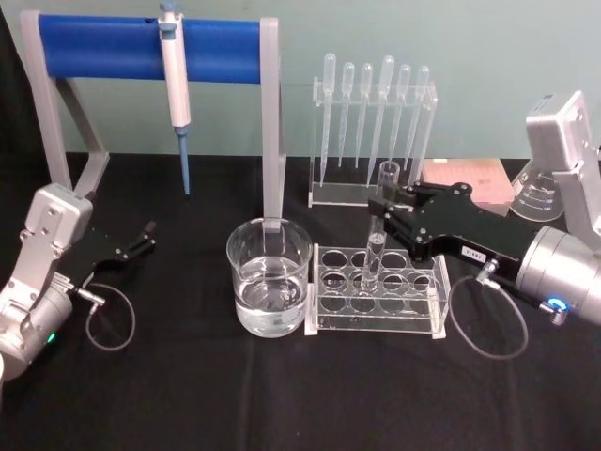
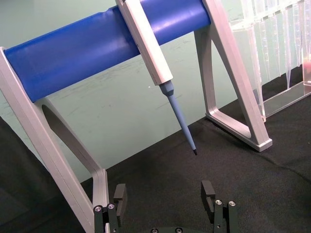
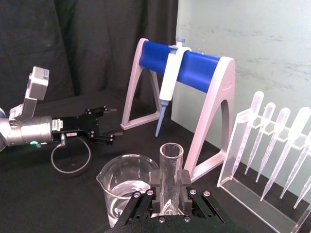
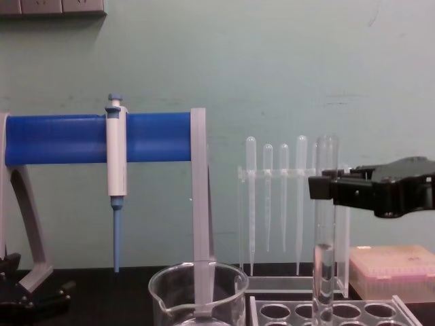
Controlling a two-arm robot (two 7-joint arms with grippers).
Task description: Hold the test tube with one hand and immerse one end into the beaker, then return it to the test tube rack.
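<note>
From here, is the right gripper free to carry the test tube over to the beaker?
Probably yes. The right gripper is shut on the test tube, which is held upright above the rack. The beaker sits just beside the rack, open-topped; the tube is already lifted clear.

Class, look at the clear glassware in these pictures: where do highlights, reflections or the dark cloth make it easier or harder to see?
Head view: the beaker stands out on the black cloth, bright along rim and waterline. Chest view: the test tube nearly fades into the pale green wall. Right wrist view: the tube's rim catches light just above the right gripper.

clear test tube [image 1: 377,246], blue stand bar [image 1: 141,47], perhaps pink box [image 4: 392,270]
</note>
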